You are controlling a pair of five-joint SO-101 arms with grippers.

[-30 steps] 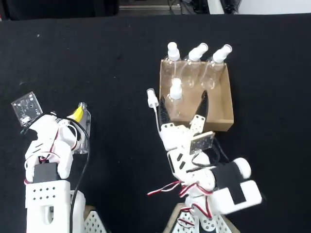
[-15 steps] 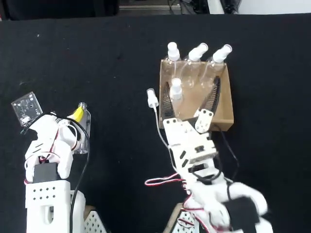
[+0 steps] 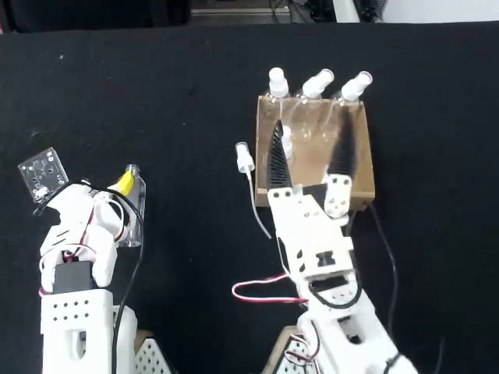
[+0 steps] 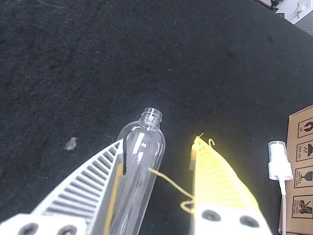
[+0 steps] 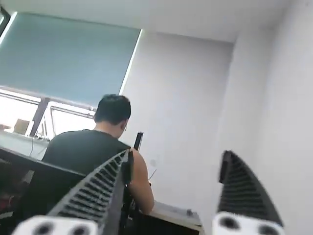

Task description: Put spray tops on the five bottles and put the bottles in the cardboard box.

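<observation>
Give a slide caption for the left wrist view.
Left claw straddles an uncapped bottle; a spray top lies beside the cardboard box.

The right arm (image 3: 316,249) stretches forward to the cardboard box (image 3: 365,175), its wrist just at the box's near wall. The right gripper (image 3: 310,152) hangs over the inside of the box, its two dark fingers (image 3: 277,160) partly open and tilted upward. The left arm (image 3: 74,257) stands well apart from the box, off to its left, folded low. The left gripper (image 4: 159,142) points forward, its jaws parted
</observation>
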